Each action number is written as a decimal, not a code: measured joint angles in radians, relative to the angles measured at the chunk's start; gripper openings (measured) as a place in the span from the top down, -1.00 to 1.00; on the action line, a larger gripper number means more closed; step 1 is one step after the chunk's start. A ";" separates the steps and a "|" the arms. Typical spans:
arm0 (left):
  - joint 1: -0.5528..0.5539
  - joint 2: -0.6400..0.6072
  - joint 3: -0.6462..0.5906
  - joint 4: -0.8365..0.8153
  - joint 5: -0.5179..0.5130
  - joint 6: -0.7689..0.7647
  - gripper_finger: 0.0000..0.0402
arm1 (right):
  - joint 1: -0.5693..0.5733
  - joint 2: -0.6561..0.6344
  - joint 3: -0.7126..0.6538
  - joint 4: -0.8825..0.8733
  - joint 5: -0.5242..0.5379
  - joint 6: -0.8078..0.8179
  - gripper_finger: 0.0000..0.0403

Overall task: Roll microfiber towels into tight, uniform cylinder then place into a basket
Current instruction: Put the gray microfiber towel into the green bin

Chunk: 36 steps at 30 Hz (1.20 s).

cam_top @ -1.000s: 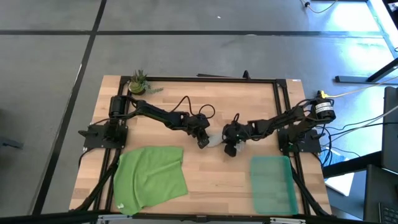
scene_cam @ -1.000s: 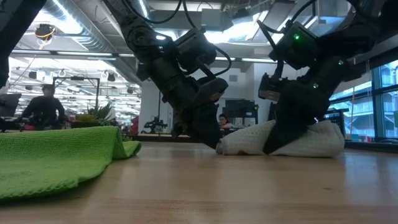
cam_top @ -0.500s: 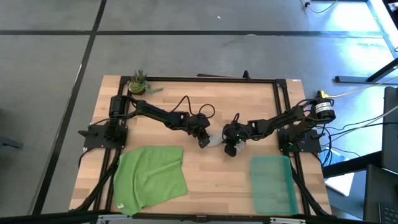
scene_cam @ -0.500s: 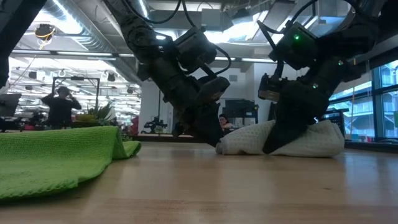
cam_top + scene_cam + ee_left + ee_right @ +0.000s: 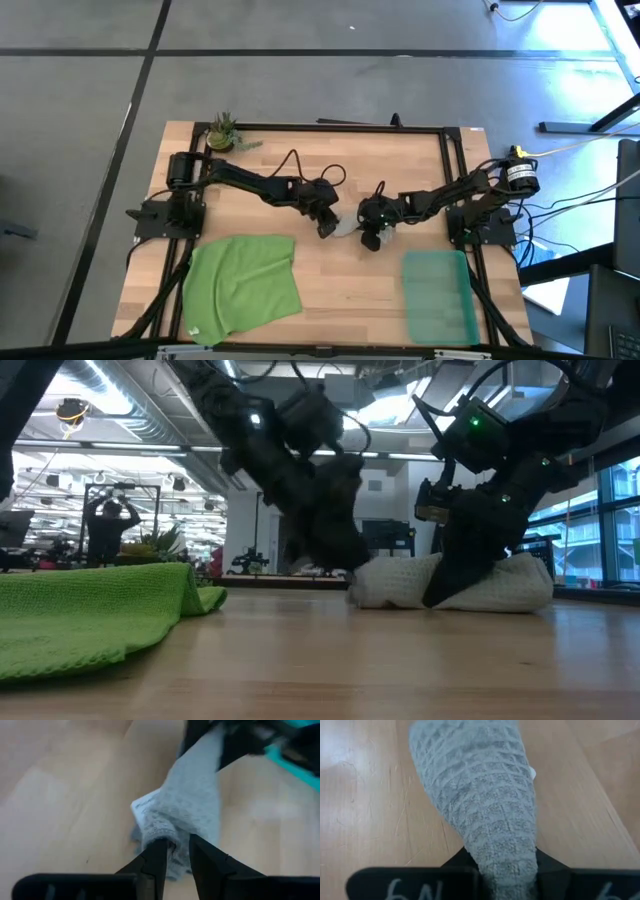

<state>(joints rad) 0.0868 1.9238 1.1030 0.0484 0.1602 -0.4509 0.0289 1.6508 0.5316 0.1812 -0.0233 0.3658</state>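
Tabletop (image 5: pixel 330 280) work is partway along: the green towel (image 5: pixel 243 281) lies flat at the near left, unrolled, and the basket (image 5: pixel 438 297) at the near right holds nothing. The grey towel (image 5: pixel 347 227) sits rolled at the middle — not yet in the basket. The right gripper (image 5: pixel 372 238) is clenched around its middle; the left gripper (image 5: pixel 172 854) sits at its left end, fingers slightly parted around the cloth, whether gripping it I cannot tell.

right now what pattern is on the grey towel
A light grey waffle-grid weave on the grey towel, clearest in the right wrist view.
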 joint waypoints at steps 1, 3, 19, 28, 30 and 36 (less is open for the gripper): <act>0.000 -0.017 0.000 -0.008 0.000 0.012 0.62 | -0.003 0.000 0.000 0.000 -0.004 0.000 0.79; 0.000 -0.047 0.000 -0.013 0.000 0.029 0.62 | -0.008 0.000 0.000 0.000 -0.011 -0.001 0.79; -0.003 -0.300 0.000 -0.321 -0.191 0.122 0.62 | -0.006 -0.087 -0.009 -0.065 -0.016 0.028 0.79; -0.017 -0.466 0.000 -0.442 -0.320 0.123 0.62 | -0.006 -0.333 -0.008 -0.321 0.026 0.107 0.79; -0.017 -0.493 0.000 -0.448 -0.329 0.123 0.62 | -0.006 -0.395 -0.007 -0.369 0.043 0.142 0.79; -0.018 -0.547 0.000 -0.490 -0.353 0.125 0.62 | 0.040 -0.571 0.003 -0.521 0.117 0.294 0.79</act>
<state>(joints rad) 0.0684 1.3769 1.1034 -0.4420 -0.1932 -0.3261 0.0687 1.0798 0.5342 -0.3403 0.0941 0.6599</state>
